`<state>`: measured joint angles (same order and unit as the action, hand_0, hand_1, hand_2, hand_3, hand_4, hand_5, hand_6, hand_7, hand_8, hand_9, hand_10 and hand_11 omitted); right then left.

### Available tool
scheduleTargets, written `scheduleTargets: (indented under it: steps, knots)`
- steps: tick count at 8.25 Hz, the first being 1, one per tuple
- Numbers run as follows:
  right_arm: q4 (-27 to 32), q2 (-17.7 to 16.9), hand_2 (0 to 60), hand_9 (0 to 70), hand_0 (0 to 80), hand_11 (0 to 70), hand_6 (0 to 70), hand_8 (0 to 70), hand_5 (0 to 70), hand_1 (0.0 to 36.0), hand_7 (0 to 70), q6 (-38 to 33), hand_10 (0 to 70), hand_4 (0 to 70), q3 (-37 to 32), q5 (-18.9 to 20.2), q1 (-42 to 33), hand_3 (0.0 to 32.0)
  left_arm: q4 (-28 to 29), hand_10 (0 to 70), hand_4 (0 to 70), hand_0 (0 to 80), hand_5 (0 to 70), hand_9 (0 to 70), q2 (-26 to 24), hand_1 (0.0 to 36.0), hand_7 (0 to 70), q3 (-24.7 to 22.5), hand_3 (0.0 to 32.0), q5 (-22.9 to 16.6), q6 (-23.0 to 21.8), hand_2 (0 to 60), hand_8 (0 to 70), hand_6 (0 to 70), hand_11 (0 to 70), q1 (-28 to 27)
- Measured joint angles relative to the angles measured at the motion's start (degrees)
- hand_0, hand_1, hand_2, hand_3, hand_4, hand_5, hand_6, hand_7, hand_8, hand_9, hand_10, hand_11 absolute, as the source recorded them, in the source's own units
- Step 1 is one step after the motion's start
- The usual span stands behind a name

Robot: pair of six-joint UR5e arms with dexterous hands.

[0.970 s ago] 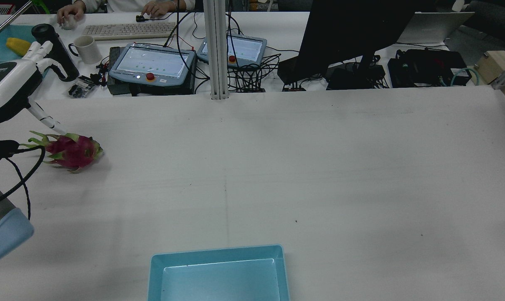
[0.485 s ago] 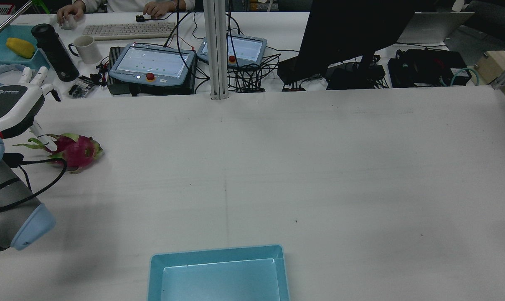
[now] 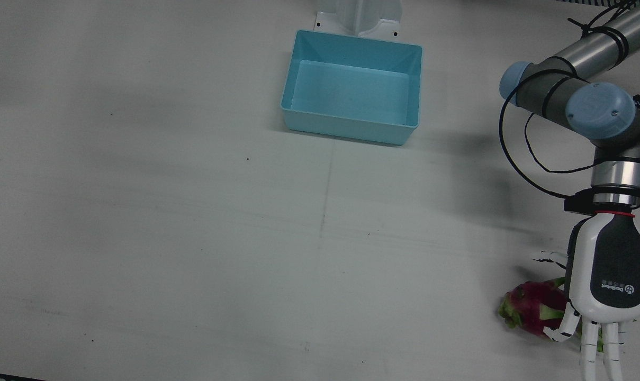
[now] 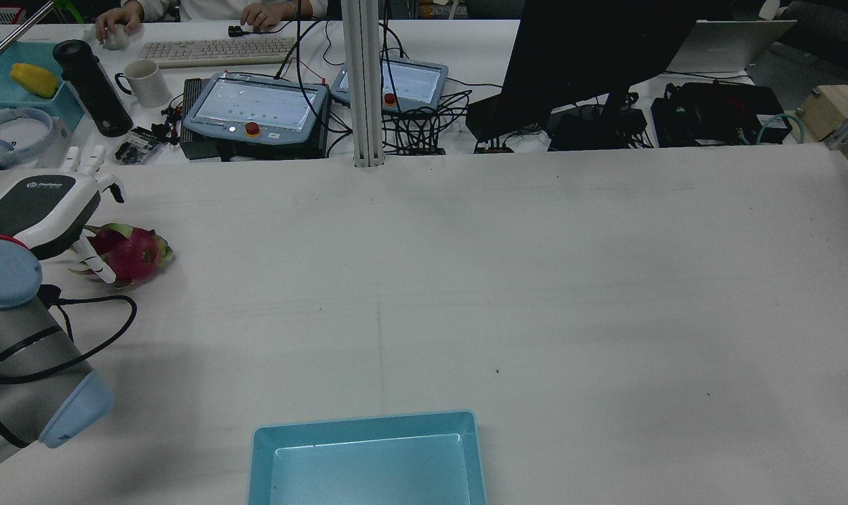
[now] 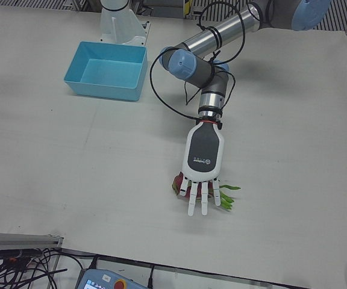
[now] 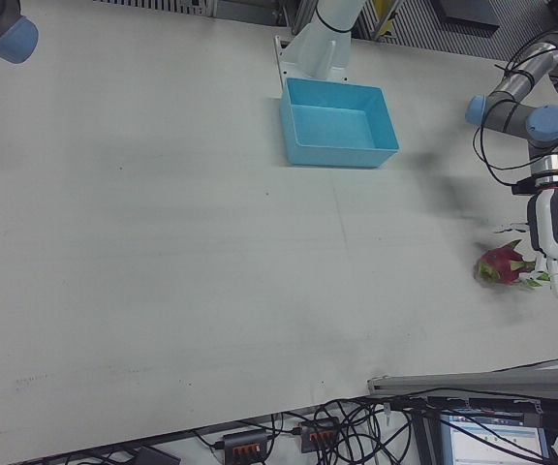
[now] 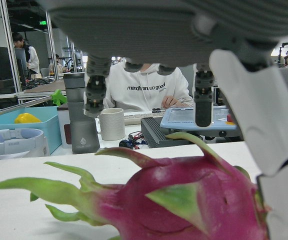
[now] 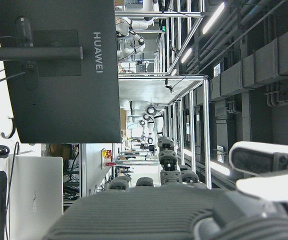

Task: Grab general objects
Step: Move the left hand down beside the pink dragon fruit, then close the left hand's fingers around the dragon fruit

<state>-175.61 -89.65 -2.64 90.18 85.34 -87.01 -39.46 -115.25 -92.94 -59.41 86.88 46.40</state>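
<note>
A pink dragon fruit [image 3: 531, 312] with green scales lies on the white table at its left edge, also in the rear view [image 4: 132, 254]. My left hand [image 3: 608, 275] hangs palm down over the fruit's stem end, fingers spread and straight, touching nothing I can see. In the left-front view the hand [image 5: 203, 159] covers most of the fruit [image 5: 178, 182]. In the left hand view the fruit [image 7: 184, 205] fills the space under the palm, with the thumb [image 7: 254, 110] beside it. My right hand [image 8: 164, 210] shows only in its own view, fingers extended, holding nothing.
A light-blue bin [image 3: 351, 127] stands near the robot's side of the table, at mid width. Beyond the table's far edge are teach pendants [image 4: 255, 109], a mug [image 4: 146, 81], a dark bottle [image 4: 90, 88] and a monitor [image 4: 592, 49].
My left hand has come down and moved over the dragon fruit, the arm swinging in from the table's left edge. The fruit has stayed where it lay.
</note>
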Motion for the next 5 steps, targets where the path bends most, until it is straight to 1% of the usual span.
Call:
scheduleTargets:
  steps: [1,2,5]
  knots:
    - [0.00,0.00,0.0,0.0,0.0,0.0,0.0,0.0,0.0,0.0,0.0,0.00,0.0,0.0,0.00,0.00,0.00,0.0,0.00,0.4,0.0,53.3,0.5,0.0,0.02,22.5,3.5,0.12,10.0,1.09,0.05,10.3,0.0,0.0,3.3,-0.26]
    - [0.00,0.00,0.0,0.0,0.0,0.0,0.0,0.0,0.0,0.0,0.0,0.00,0.0,0.0,0.00,0.00,0.00,0.0,0.05,1.0,0.0,53.3,6.0,0.0,0.02,22.4,4.2,0.29,7.4,2.00,0.23,10.6,0.0,0.0,4.0,-0.29]
    - [0.00,0.00,0.0,0.0,0.0,0.0,0.0,0.0,0.0,0.0,0.0,0.00,0.0,0.0,0.00,0.00,0.07,0.0,1.08,1.1,0.0,52.7,13.4,0.0,-0.42,21.9,5.1,1.93,3.6,2.60,1.65,12.4,0.0,0.0,4.1,-0.24]
